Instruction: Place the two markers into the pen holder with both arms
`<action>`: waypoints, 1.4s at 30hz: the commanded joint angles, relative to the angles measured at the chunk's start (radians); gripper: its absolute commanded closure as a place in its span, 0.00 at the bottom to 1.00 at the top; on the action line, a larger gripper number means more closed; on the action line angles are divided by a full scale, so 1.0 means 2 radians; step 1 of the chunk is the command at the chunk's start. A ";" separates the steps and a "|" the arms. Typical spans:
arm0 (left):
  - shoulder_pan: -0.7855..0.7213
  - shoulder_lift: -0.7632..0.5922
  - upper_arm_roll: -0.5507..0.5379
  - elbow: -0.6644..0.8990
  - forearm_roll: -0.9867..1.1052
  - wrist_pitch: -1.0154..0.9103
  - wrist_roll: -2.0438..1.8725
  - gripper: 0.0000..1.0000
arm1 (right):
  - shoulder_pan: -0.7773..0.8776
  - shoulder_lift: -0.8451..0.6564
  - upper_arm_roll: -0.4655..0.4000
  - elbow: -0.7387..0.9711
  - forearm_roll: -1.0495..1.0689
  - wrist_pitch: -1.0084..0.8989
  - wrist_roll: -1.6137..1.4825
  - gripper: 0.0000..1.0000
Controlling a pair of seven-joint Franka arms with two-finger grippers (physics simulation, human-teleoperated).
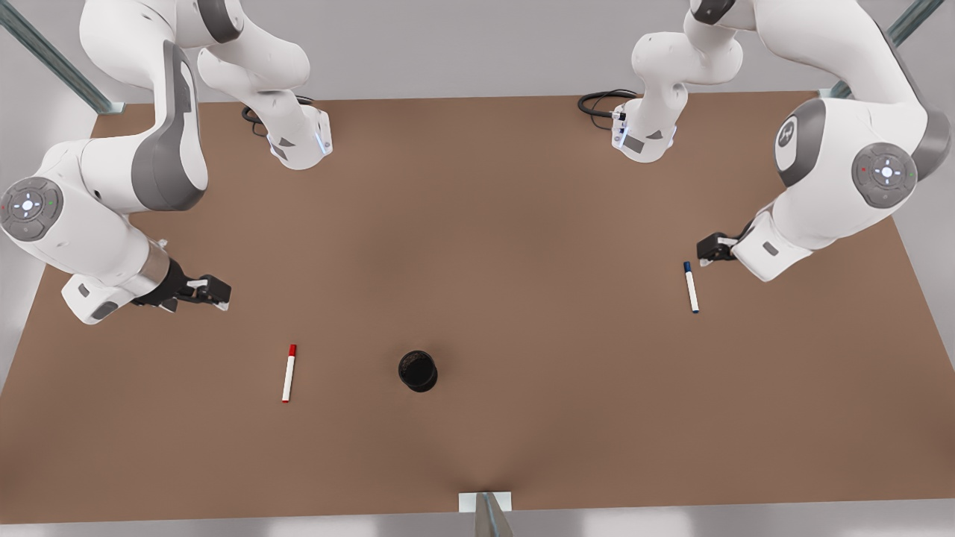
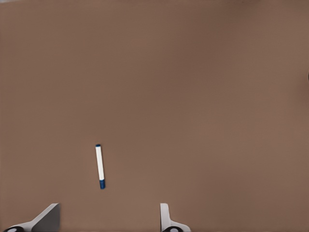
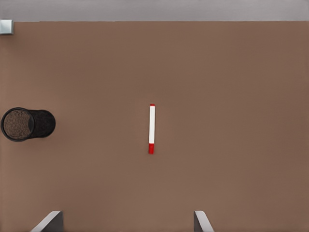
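Note:
The red-capped marker [image 1: 289, 373] [image 3: 152, 128] lies flat on the brown table [image 1: 477, 224], to the front view's left of the black pen holder [image 1: 418, 371] [image 3: 26, 124], which stands upright. My right gripper [image 1: 216, 291] [image 3: 126, 217] hovers open above the table, short of the red marker. The blue-capped marker [image 1: 692, 287] [image 2: 100, 166] lies flat at the front view's right. My left gripper [image 1: 709, 250] [image 2: 108, 212] is open just beside its capped end, holding nothing.
Both arm bases [image 1: 298, 142] [image 1: 643, 134] stand at the table's far side with black cables [image 1: 597, 101]. A metal bracket [image 1: 485, 503] [image 3: 6, 26] sits at the near edge. Bare tabletop stretches between the markers and the holder.

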 commanded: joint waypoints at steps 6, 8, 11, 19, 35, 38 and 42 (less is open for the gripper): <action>0.003 0.015 0.037 -0.192 -0.001 0.241 0.041 0.00 | -0.001 0.002 -0.001 0.000 0.000 0.003 0.014 0.00; 0.004 0.018 0.052 -0.268 -0.002 0.354 0.041 0.00 | -0.002 0.012 -0.003 0.000 -0.009 0.007 0.014 0.00; 0.005 0.028 0.066 -0.341 -0.003 0.455 0.045 0.00 | -0.004 0.079 -0.003 0.001 -0.005 0.091 0.014 0.00; 0.036 0.079 0.069 -0.406 -0.011 0.568 0.154 0.00 | -0.024 0.221 -0.004 -0.006 -0.004 0.244 0.014 0.00; 0.039 0.096 0.070 -0.469 -0.011 0.603 0.168 0.24 | -0.001 0.293 0.002 -0.009 -0.007 0.273 0.116 0.00; 0.039 0.096 0.070 -0.469 -0.011 0.602 0.168 0.37 | -0.001 0.299 0.002 -0.018 -0.009 0.283 0.113 0.00; 0.039 0.100 0.070 -0.469 -0.011 0.601 0.168 0.43 | -0.004 0.311 0.002 -0.028 -0.009 0.293 0.115 0.05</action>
